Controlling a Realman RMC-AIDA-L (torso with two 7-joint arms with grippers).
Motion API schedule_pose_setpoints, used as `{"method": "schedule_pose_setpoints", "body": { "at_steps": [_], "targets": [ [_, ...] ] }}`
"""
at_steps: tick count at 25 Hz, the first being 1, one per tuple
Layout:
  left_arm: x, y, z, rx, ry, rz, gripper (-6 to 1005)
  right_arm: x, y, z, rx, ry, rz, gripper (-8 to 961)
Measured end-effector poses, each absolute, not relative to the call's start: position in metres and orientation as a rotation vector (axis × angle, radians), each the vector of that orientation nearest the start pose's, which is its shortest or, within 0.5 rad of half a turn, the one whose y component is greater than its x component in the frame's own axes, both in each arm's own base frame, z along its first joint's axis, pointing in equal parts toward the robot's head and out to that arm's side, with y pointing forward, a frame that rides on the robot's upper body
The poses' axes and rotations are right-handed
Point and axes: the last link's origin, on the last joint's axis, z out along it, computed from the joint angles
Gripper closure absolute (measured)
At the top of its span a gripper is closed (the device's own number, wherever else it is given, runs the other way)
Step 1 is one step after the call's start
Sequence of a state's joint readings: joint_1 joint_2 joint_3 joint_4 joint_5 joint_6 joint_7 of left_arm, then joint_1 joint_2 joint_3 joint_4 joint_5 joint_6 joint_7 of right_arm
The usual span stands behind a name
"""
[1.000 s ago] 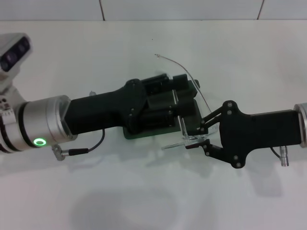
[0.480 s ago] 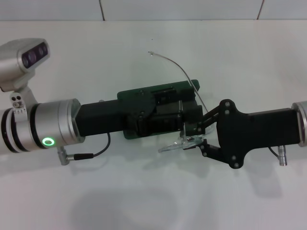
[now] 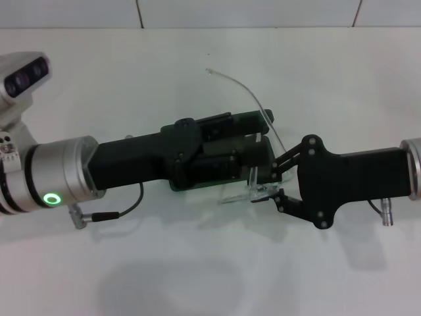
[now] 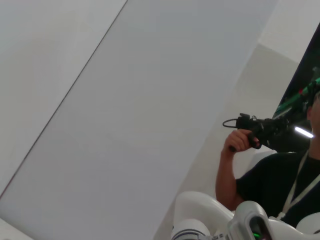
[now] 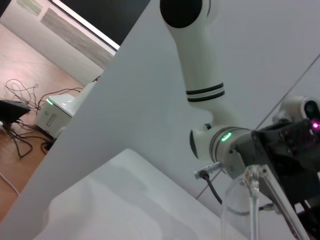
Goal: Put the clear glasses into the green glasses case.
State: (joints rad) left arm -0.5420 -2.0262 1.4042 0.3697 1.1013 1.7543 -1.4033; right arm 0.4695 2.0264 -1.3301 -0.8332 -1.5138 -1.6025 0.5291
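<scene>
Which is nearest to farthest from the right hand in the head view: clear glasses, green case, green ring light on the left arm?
Measured from the right hand:
1. Clear glasses: the lens sits at its fingertips, with one thin arm curving away over the table.
2. Green case: just beyond on the robot's left, mostly under the left hand.
3. Green ring light: far left, on the left arm's wrist.

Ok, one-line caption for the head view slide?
Left hand over the green glasses case while the right hand holds the clear glasses at its edge.

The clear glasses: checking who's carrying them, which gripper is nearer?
Right. The right gripper grips the clear glasses at their near end; the left gripper sits just beside, over the green glasses case.
</scene>
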Motion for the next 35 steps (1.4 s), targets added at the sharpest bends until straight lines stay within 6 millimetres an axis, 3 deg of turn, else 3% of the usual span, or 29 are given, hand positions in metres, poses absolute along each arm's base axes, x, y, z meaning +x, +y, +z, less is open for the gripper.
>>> {"method": "schedule_pose_setpoints", "body": {
  "at_steps": [6, 25, 31, 35],
  "targets": [
    [-0.204, 0.287, -0.026, -2.788, -0.805, -1.503, 232, 0.188, 0.306, -0.020, -2.622, -0.975, 0.779, 813],
    [-0.201, 0.281, -0.037, -2.912, -0.840, -1.421, 236, 0.187, 0.306, -0.021, -2.621, -0.989, 0.781, 804],
    [-0.225, 0.291, 0.001, -2.722, -0.810, -1.473, 238, 0.186, 0.296, -0.019, -2.641, -1.018, 0.850, 802],
    [-0.242, 0.300, 0.005, -2.670, -0.834, -1.336, 239, 0.179, 0.276, -0.013, -2.671, -1.117, 1.022, 800]
  ]
}}
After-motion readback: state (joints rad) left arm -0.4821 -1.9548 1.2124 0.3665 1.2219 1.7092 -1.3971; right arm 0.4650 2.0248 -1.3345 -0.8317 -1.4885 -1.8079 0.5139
